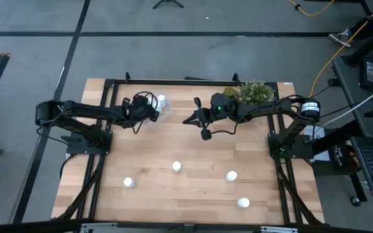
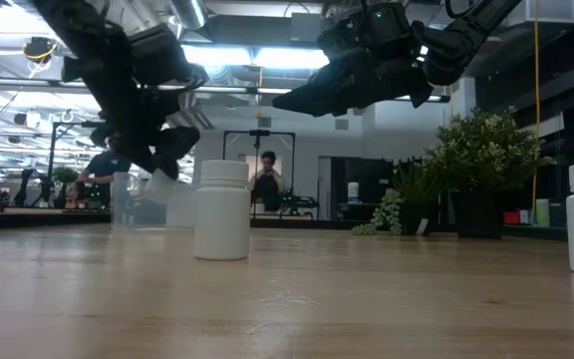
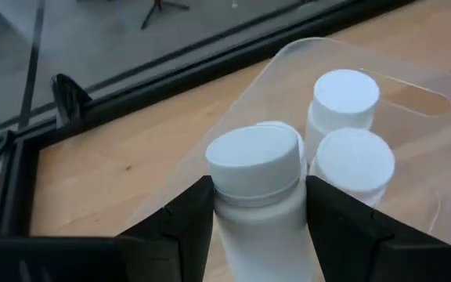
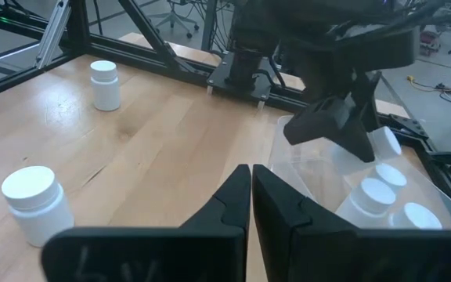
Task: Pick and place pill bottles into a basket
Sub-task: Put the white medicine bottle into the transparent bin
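The left pincer (image 3: 257,223) is clamped on a pill bottle (image 3: 258,196), one dark finger (image 3: 185,223) pressed against each side of its body just under the cap. The held bottle is a small white cylinder with a smooth, slightly wider white cap and a thin seam where cap meets body. It hangs tilted over the near rim of the basket (image 3: 304,59), a shallow, nearly see-through plastic container with rounded corners, through which the wooden table (image 3: 116,164) shows. Two more bottles (image 3: 343,98) stand upright inside the basket just beyond the pincer, close together, their round white caps facing up; a third white shape shows directly behind the held bottle, too hidden to tell what it is.

In the high view the left pincer (image 1: 149,111) sits at the far left part of the table, with the basket (image 1: 164,113) just beside it, toward the table's middle. The right pincer (image 1: 188,120) hovers above the table, a little to the other side of the basket, its fingers pressed together and holding nothing; a green bushy plant (image 1: 254,92) stands behind that arm.

Four loose bottles stand upright well apart from both pincers, across the near half of the table: one (image 1: 129,183) near the left, one (image 1: 177,166) in the middle, one (image 1: 231,175) to the right, and one (image 1: 243,202) nearest the front edge. All look alike: white, capped, short.
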Controlling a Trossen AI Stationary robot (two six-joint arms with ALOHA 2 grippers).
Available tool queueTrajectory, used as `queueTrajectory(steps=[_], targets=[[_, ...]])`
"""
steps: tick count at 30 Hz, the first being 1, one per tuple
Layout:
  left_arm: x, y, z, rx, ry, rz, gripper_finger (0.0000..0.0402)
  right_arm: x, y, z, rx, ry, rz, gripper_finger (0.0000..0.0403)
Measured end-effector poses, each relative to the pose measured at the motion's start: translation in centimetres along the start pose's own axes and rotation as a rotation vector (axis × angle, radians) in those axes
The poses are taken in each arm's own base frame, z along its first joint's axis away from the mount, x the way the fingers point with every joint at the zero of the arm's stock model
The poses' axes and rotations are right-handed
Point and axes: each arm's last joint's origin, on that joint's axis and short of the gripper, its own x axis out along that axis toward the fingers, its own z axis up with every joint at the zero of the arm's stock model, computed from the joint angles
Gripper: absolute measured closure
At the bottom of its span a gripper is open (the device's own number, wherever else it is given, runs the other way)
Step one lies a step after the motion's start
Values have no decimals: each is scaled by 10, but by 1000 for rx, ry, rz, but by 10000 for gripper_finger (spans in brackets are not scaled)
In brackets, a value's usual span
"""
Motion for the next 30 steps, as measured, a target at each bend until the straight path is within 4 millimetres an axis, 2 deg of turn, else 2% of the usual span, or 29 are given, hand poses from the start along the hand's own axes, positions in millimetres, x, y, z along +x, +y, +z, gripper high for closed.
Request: queueTrajectory(steps=[13,21,30], targets=[[-7,-5,-18,-12,-122,20,229,0,0,0,-1,-1,0,383],[-5,0,-35,-54,-156,34,229,0,0,0,-1,-3,-1,383],[-4,-2,-36,-40,-159,34,229,0,0,0,-6,-3,-1,383]])
